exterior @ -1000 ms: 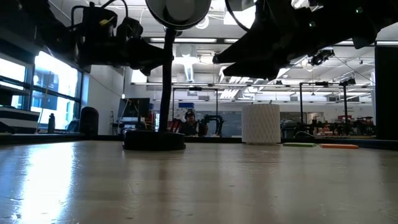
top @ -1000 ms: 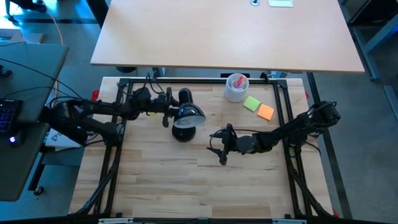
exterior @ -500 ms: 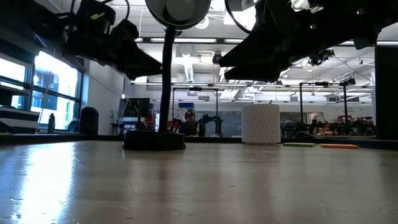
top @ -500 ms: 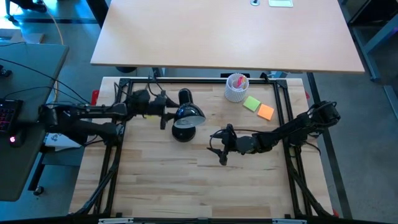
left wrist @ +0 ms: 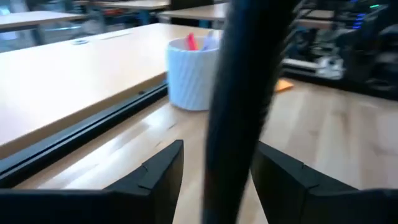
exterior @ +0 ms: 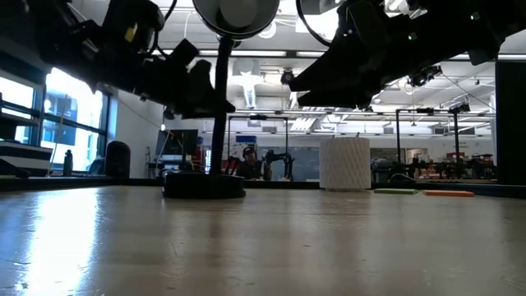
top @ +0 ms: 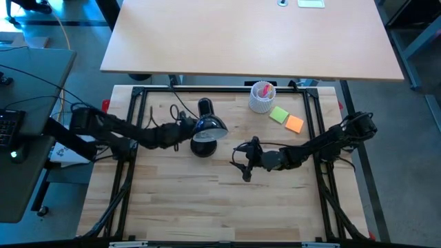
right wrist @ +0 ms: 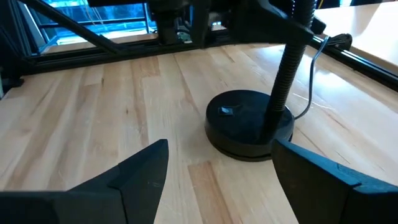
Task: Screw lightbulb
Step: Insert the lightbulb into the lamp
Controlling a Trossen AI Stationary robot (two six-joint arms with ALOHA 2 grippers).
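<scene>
The black desk lamp stands on its round base (right wrist: 249, 124) on the table's far left part. Its neck (exterior: 219, 115) rises to the cone shade (top: 211, 126). The white lightbulb (exterior: 237, 10) shows inside the shade, which opens toward the near edge. My left gripper (top: 185, 129) is open at the lamp's left. The neck (left wrist: 239, 106) stands between its two fingers. My right gripper (top: 238, 160) is open and empty. It hovers to the right of the base, pointing at it (right wrist: 221, 149). My left gripper comes level from the table's left, with one open finger (left wrist: 155, 180) on each side of the lamp's neck. I cannot tell whether a finger touches the neck.
A white ribbed cup (top: 262, 96) with pens stands at the far right. A green (top: 278, 114) and an orange (top: 294, 124) note pad lie beside it. A black frame rail (top: 207, 88) runs round the table. The lamp's cable (right wrist: 317, 81) trails toward the far edge.
My left gripper drew back a little toward the table's left edge. It then came back to the lamp's neck, somewhat lower and from nearer the near edge. The lamp and my right gripper have kept still.
</scene>
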